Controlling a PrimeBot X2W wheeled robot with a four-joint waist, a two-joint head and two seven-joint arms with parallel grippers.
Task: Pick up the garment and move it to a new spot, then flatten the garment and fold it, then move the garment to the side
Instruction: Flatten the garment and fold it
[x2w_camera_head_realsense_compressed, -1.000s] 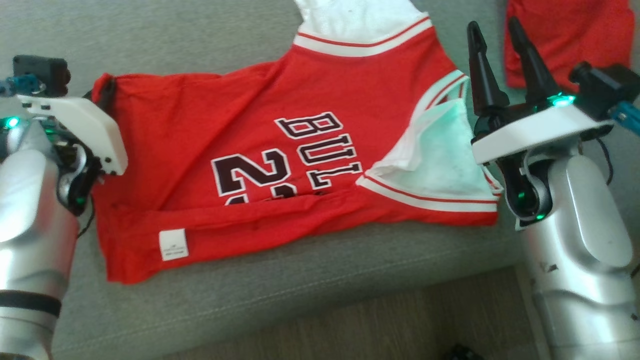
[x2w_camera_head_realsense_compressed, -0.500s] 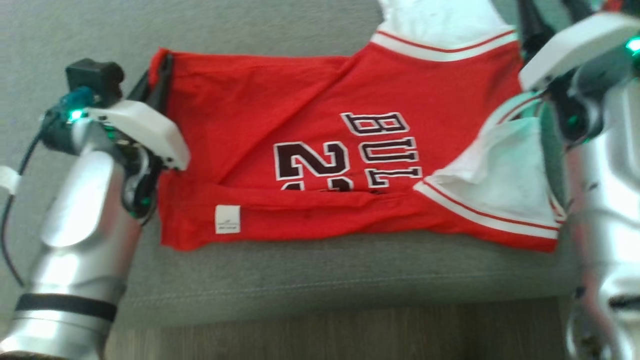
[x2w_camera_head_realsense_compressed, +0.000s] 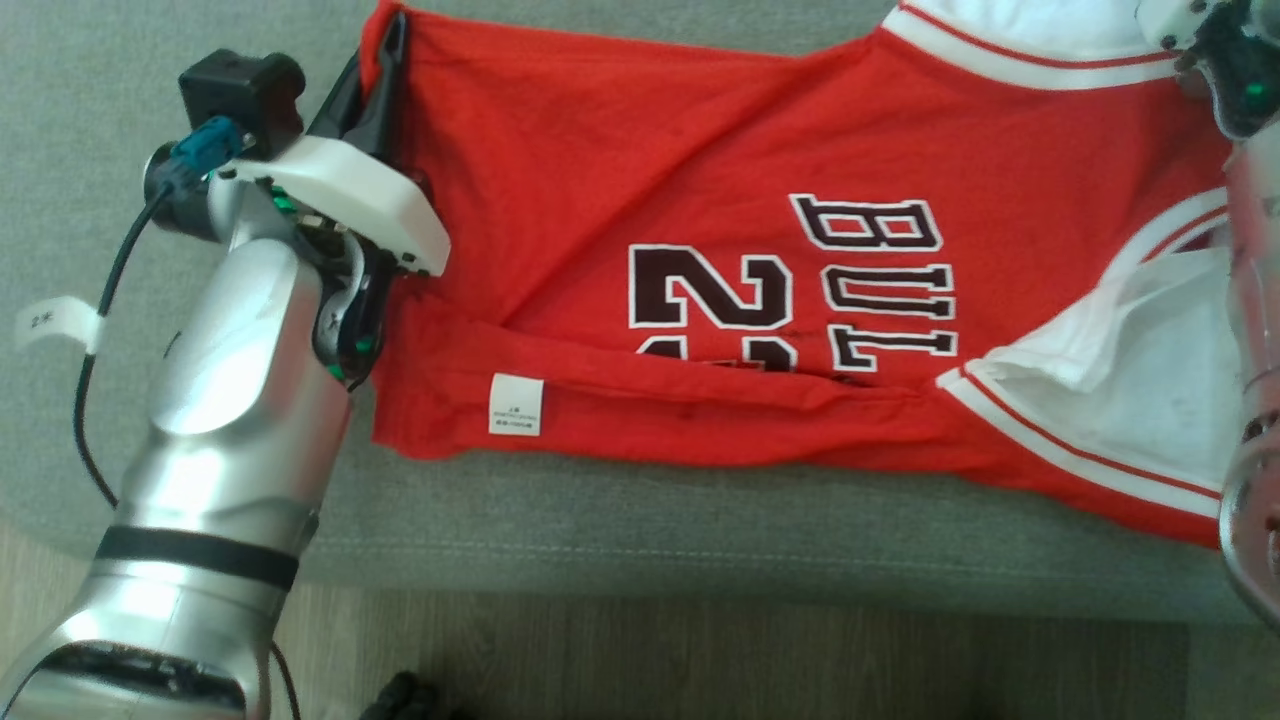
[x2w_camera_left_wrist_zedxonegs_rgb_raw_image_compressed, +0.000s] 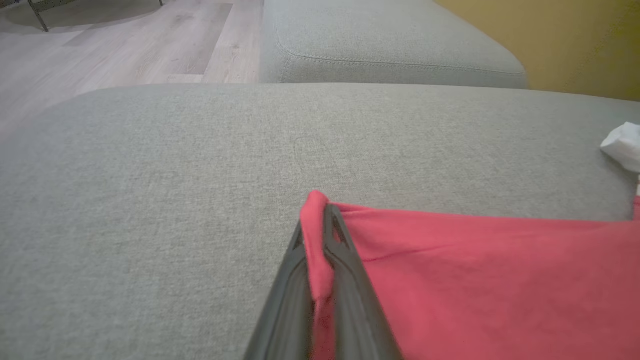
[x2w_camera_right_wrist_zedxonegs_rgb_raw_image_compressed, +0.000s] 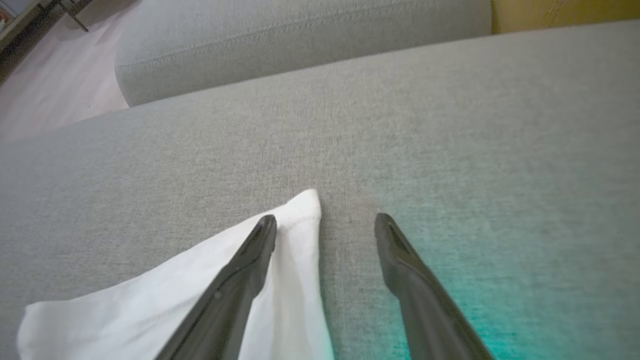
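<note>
My left end effector (x2w_camera_left_wrist_zedxonegs_rgb_raw_image_compressed: 317, 220) pinches the jersey (x2w_camera_head_realsense_compressed: 640, 180) corner, upper left in head view; right end effector (x2w_camera_right_wrist_zedxonegs_rgb_raw_image_compressed: 326, 220) spread over its white edge.

grey sofa (x2w_camera_head_realsense_compressed: 600, 540), wooden floor (x2w_camera_head_realsense_compressed: 700, 660), yellow wall (x2w_camera_left_wrist_zedxonegs_rgb_raw_image_compressed: 550, 40)

A grey sofa cushion (x2w_camera_head_realsense_compressed: 640, 540) carries a red jersey (x2w_camera_head_realsense_compressed: 620, 170), spread sideways with its dark number and letters facing up. The white-trimmed armholes are to the right, and a strip along the near side is folded over, showing a small white tag (x2w_camera_head_realsense_compressed: 515, 404). A wood floor (x2w_camera_head_realsense_compressed: 760, 660) runs below the cushion's front edge, and the left wrist view shows a second grey cushion (x2w_camera_left_wrist_zedxonegs_rgb_raw_image_compressed: 390, 45) beyond it.
</note>
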